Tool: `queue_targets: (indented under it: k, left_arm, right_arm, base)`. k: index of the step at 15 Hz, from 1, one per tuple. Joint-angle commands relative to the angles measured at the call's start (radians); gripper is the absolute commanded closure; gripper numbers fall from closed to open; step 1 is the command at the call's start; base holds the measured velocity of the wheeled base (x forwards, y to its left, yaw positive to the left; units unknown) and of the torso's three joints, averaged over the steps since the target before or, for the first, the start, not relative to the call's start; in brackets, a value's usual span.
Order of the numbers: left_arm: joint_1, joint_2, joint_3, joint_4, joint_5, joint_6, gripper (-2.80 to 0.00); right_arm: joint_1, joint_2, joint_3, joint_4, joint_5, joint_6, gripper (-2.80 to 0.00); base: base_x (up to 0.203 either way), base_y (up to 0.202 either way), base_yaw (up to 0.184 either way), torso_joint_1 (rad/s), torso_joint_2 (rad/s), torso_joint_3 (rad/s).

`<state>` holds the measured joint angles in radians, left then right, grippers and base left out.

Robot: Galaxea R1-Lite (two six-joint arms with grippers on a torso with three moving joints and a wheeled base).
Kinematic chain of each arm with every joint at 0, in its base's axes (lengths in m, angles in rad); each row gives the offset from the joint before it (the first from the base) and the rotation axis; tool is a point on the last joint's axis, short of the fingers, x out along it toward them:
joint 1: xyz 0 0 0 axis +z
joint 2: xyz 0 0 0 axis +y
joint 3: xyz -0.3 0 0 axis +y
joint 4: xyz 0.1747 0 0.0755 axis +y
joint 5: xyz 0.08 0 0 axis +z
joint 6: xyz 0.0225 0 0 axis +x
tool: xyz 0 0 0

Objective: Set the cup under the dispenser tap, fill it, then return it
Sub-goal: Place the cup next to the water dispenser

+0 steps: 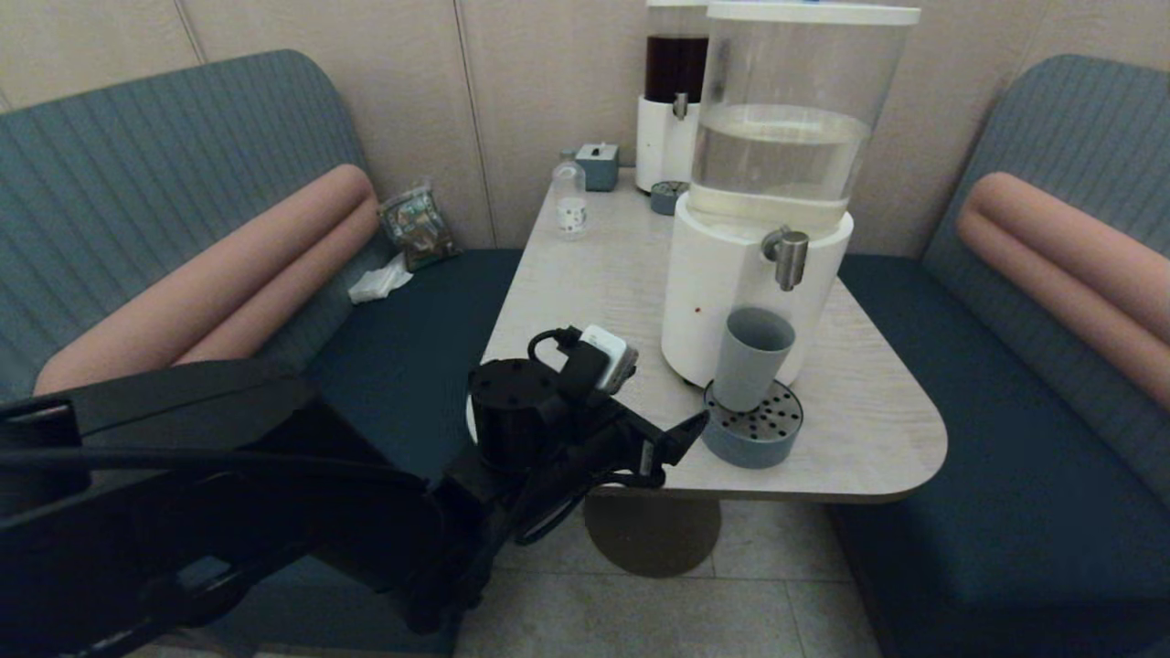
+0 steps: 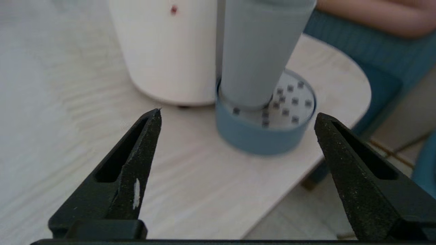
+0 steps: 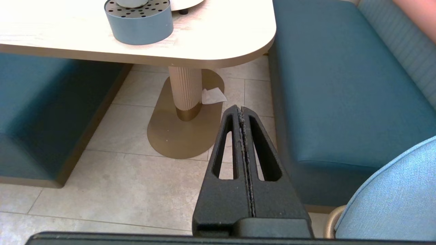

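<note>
The grey-blue cup (image 1: 751, 358) (image 2: 259, 51) stands upright on the round blue perforated drip tray (image 1: 751, 437) (image 2: 259, 139), right below the brushed-silver dispenser tap (image 1: 788, 256) of the large white-based dispenser (image 1: 722, 302). My left gripper (image 1: 675, 446) (image 2: 238, 113) is open and holds nothing. It hovers over the table's front edge, just left of the tray and short of the cup. My right gripper (image 3: 241, 108) is shut and empty, parked low over the floor in front of the table. It does not show in the head view.
At the back of the table (image 1: 585, 274) stand a small clear bottle (image 1: 570, 198), a small blue box (image 1: 599, 166) and the dark-liquid dispenser (image 1: 672, 100). Blue benches flank the table; a tissue (image 1: 379, 281) and a snack bag (image 1: 419, 227) lie on the left bench.
</note>
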<state>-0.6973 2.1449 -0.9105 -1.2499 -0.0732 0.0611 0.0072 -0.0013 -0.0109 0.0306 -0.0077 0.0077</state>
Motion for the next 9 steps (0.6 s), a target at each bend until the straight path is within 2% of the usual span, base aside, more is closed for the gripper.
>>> queue_targets:
  k: [1,6,9]
  left_arm:
    - [-0.023,0.031,-0.043,-0.007,0.017,0.0,-2.8]
    - [-0.08,0.068,-0.117,0.003,0.033,-0.001,-2.8]
    - [-0.084,0.092,-0.122,0.0,0.033,0.0,-2.8]
  right_arm:
    - [0.0,-0.002,0.0,0.0,0.0,0.0,0.0]
    - [0.0,-0.002,0.0,0.0,0.0,0.0,0.0]
    - [0.0,-0.002,0.0,0.0,0.0,0.0,0.0]
  base:
    - [0.0,0.0,0.0,0.0,0.0,0.0]
    - [0.0,0.0,0.0,0.0,0.0,0.0]
    - [0.0,0.0,0.0,0.0,0.0,0.0]
